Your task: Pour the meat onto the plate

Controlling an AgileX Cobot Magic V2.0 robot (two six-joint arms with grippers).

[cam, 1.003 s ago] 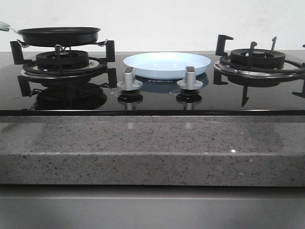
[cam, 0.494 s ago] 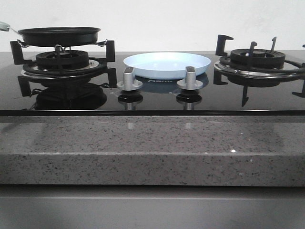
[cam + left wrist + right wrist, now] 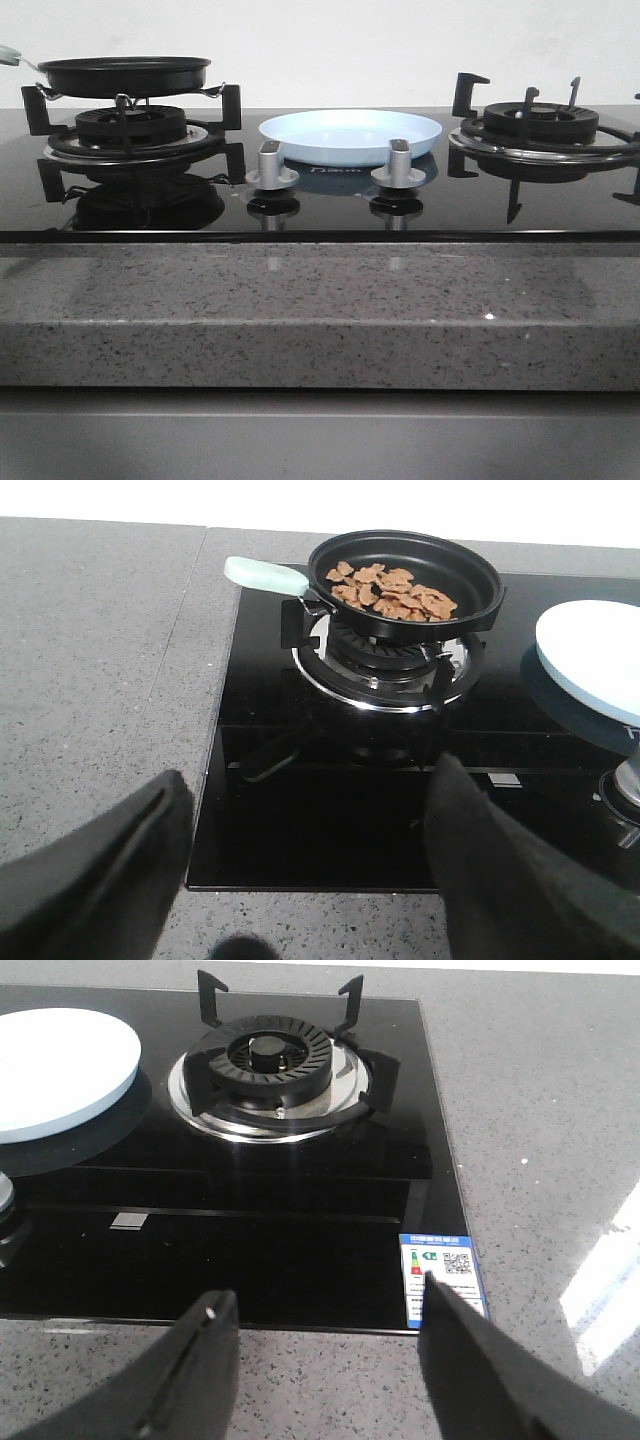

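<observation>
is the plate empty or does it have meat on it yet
Empty: the plate shows only bare pale-blue surface. The meat sits in the frying pan on the left burner.

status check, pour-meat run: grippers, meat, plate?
Left gripper and right gripper open, empty. Meat in frying pan on left burner. Plate bare, path unobstructed.

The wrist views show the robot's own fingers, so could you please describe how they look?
Only the fingers show. The left gripper has two broad, matte black fingers with smooth, rounded, tapering outlines. The right gripper has matching black fingers; one shows a tiny pale dot near its tip. No cables, markings or arm links are visible, and the front view shows no arms.
</observation>
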